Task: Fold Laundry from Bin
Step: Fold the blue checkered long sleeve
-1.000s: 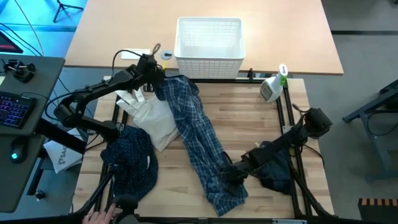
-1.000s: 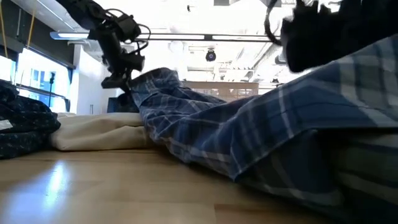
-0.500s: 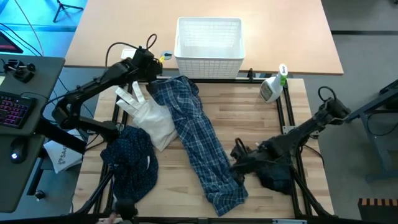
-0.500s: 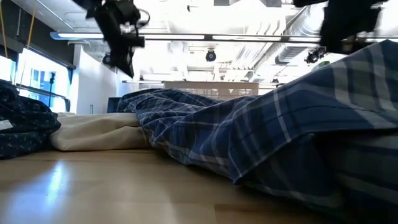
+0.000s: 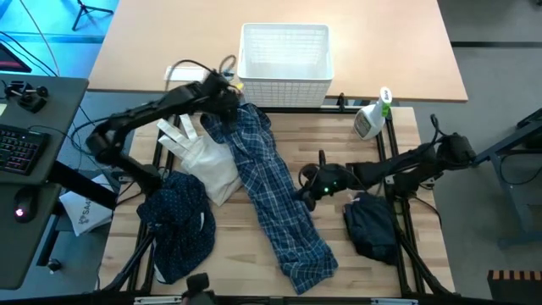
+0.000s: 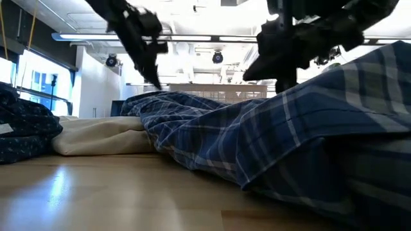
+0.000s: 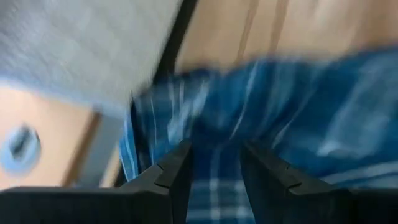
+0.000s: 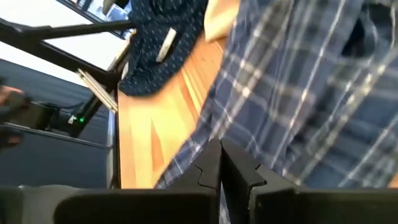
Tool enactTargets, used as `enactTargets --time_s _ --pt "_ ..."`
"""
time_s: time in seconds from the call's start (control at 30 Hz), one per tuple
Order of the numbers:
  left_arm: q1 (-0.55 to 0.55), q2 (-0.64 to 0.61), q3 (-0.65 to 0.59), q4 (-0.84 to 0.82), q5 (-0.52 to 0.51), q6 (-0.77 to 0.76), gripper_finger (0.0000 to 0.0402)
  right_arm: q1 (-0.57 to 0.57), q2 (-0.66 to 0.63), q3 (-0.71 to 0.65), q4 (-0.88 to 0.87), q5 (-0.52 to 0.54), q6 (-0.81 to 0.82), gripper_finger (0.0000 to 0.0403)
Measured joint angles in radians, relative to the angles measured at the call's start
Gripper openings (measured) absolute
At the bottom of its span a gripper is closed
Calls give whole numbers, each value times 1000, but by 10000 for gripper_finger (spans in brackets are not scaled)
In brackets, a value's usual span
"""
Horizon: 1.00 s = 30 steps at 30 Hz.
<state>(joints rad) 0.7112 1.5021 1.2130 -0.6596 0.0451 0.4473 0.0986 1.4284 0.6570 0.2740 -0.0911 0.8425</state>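
Wooden surface (image 5: 339, 144) from above: the plaid shirt (image 5: 275, 199) lies in a long strip below the empty bin (image 5: 284, 55) — the left gripper (image 5: 227, 95) at its top end, the right gripper (image 5: 306, 188) at its edge. Low view: both hang just above the folds. Left wrist: jaws apart, gripping nothing. Right wrist: jaws together, empty — any pull now would likely slip and bunch the cloth.

Right hand (image 5: 306, 188) closed, left hand (image 5: 227, 91) parted.

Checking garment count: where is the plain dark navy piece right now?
In the high view the plain dark navy piece lies bunched on the table's right side, apart from the plaid shirt, just below the right gripper.
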Motion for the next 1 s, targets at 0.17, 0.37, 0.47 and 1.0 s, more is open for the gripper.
enactTargets --time_s 0.17,0.37,0.47,1.0 --pt "41 121 -1 -51 -147 -2 86 -16 14 50 -7 24 -13 5" --pt "68 128 -1 -27 -266 -8 8 -15 85 84 -59 30 -6 5" --pt "68 65 0 -21 -316 24 1 -16 92 103 -105 30 4 5" --pt "222 47 30 -89 168 -118 53 -41 91 242 -345 126 -103 31"
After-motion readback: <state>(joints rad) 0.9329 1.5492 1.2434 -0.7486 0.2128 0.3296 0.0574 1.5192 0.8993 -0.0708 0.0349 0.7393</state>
